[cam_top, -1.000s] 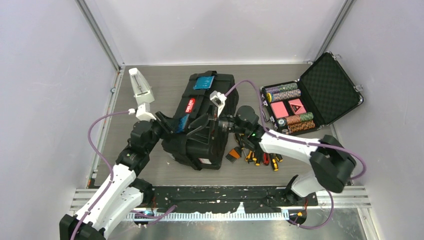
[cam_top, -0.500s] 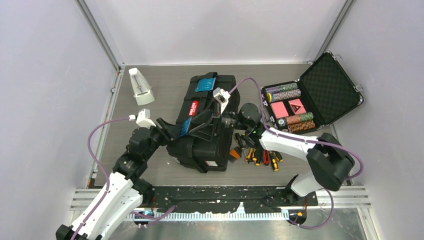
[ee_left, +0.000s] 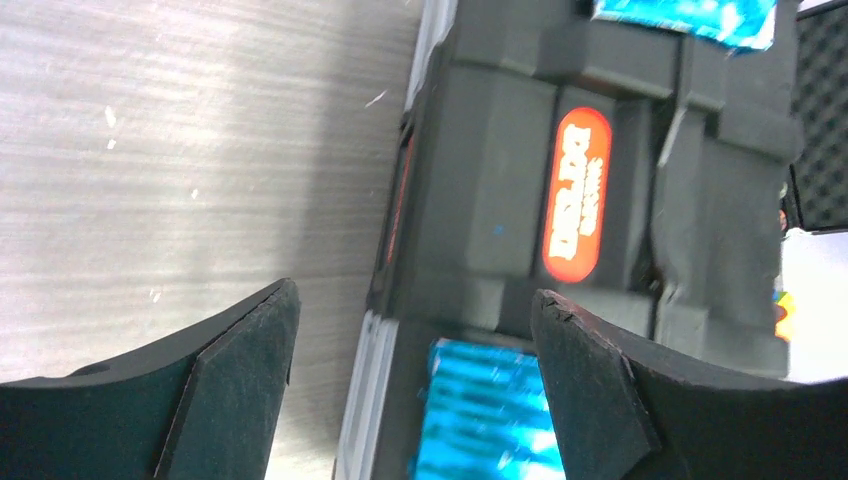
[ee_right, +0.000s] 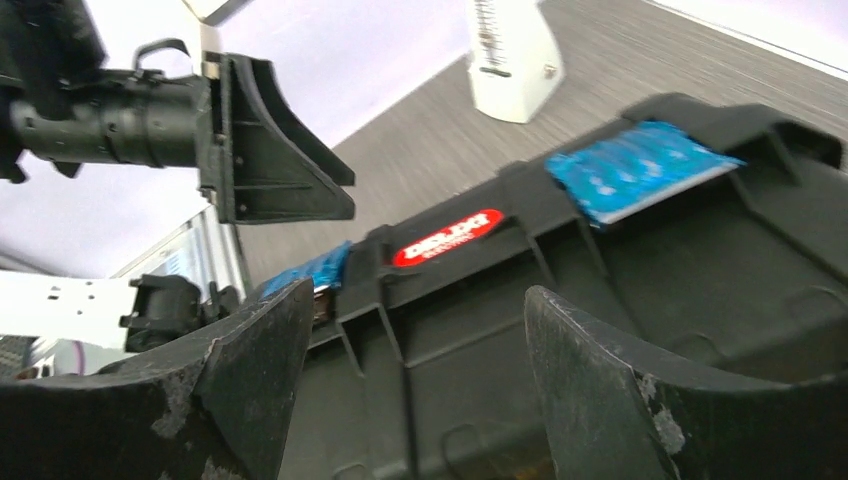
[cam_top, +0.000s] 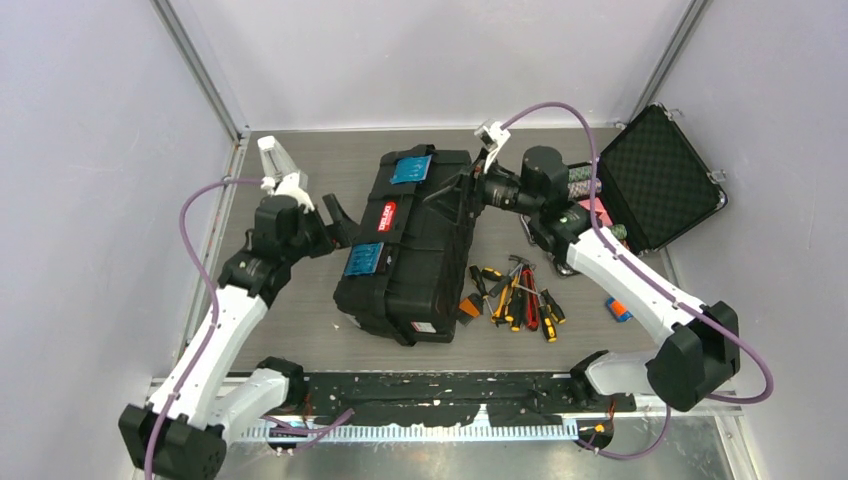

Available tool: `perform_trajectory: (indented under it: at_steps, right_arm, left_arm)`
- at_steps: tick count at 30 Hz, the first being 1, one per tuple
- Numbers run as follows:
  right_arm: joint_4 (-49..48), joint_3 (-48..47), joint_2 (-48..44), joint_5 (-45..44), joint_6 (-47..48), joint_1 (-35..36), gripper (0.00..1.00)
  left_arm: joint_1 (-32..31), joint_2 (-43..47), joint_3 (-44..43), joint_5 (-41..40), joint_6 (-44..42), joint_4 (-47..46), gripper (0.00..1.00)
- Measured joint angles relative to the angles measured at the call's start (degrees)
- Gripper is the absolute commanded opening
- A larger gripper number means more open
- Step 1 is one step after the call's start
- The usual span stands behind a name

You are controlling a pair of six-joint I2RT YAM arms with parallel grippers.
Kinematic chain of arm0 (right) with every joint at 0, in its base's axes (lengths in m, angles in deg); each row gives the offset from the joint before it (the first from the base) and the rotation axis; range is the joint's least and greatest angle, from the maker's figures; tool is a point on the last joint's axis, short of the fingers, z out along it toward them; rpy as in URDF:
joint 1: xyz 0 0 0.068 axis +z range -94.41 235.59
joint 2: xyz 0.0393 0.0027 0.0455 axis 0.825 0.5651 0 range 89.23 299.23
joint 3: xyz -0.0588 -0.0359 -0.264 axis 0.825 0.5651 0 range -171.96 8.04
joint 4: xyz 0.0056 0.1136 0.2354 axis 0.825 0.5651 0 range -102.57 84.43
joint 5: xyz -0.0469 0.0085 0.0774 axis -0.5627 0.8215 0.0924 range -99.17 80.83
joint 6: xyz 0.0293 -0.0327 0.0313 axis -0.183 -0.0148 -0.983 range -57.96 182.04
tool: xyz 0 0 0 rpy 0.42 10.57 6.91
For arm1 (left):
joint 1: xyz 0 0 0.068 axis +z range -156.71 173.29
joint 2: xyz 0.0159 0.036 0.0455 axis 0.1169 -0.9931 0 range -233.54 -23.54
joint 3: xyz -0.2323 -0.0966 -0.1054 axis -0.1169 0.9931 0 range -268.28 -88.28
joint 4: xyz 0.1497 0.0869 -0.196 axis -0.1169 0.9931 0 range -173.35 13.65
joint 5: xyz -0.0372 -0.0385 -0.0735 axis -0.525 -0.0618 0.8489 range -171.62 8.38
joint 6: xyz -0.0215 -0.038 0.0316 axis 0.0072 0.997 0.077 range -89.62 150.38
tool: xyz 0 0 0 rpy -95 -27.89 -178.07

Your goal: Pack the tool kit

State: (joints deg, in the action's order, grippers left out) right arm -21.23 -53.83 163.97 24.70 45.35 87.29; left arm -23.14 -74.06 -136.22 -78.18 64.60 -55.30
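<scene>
Large black plastic toolbox (cam_top: 410, 245) lies closed; left gripper (cam_top: 335, 213) and right gripper (cam_top: 452, 192) flank it, jaws wide, empty, likely to unlatch it.

toolbox (cam_top: 420, 262): black, lid seemingly shut, mid-table | screwdrivers (cam_top: 512, 305): loose pile just right of it

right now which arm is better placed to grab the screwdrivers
Right: the screwdrivers lie right of the toolbox, near the right gripper; the toolbox stands between them and the left gripper.
</scene>
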Motion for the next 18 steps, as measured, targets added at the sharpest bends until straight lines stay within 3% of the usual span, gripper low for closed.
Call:
perform_trajectory:
  at_steps: [7, 18]
  right_arm:
    - [10.3, -8.1, 5.6, -2.2, 2.3, -3.6, 0.81]
    - [16.8, -20.1, 20.3, -3.8, 3.2, -3.6, 0.8]
  left_arm:
    - [0.1, -15.2, -11.3, 4.8, -3.2, -2.5, 0.81]
    - [0.5, -30.4, -17.3, 7.6, -4.9, -5.6, 0.71]
